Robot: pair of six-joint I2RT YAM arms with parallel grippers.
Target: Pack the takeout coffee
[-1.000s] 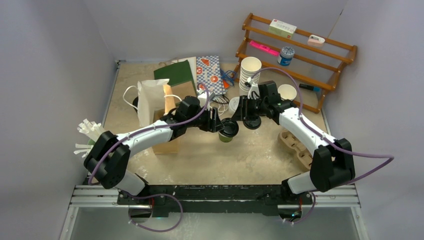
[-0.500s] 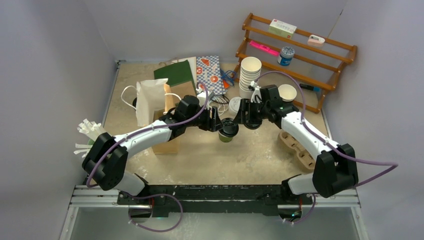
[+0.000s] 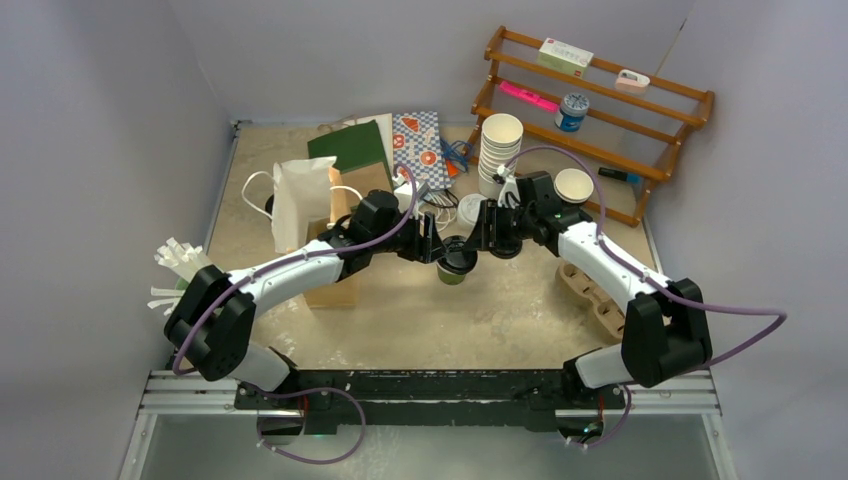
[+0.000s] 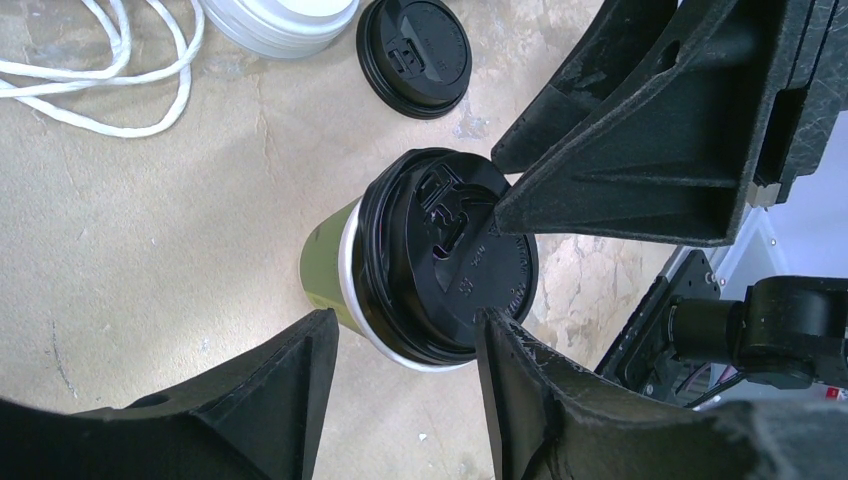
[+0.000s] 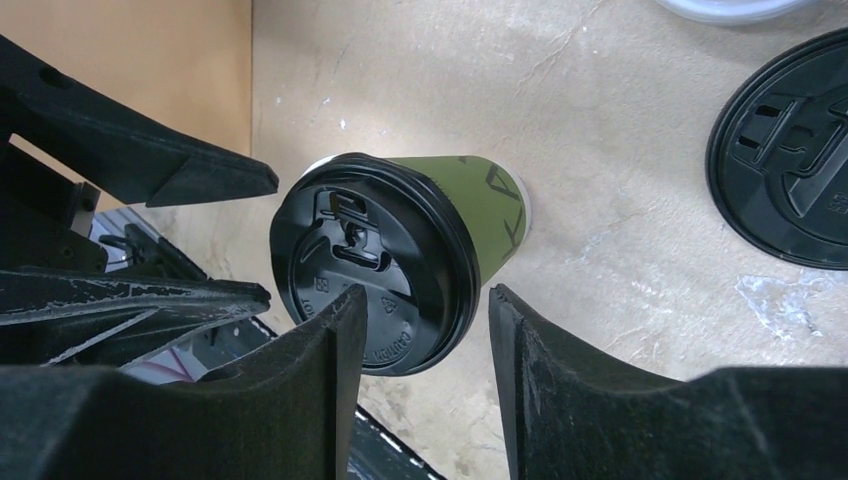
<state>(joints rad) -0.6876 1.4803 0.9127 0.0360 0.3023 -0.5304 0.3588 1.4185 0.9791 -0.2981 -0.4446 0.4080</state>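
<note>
We see the left end effector clamped on the cup. The right end effector, at the cup's 1 o'clock, spreads over its lid

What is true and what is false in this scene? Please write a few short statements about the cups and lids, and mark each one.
1. The green cup wears a black lid. True.
2. A second black lid lies loose on the table. True.
3. The green cup lies on its side. False: it stands upright.
4. The stack of white cups stands on the wooden rack. False: it stands on the table, beside the rack.
5. The left claw and the right claw are both at the green cup. True.
</note>
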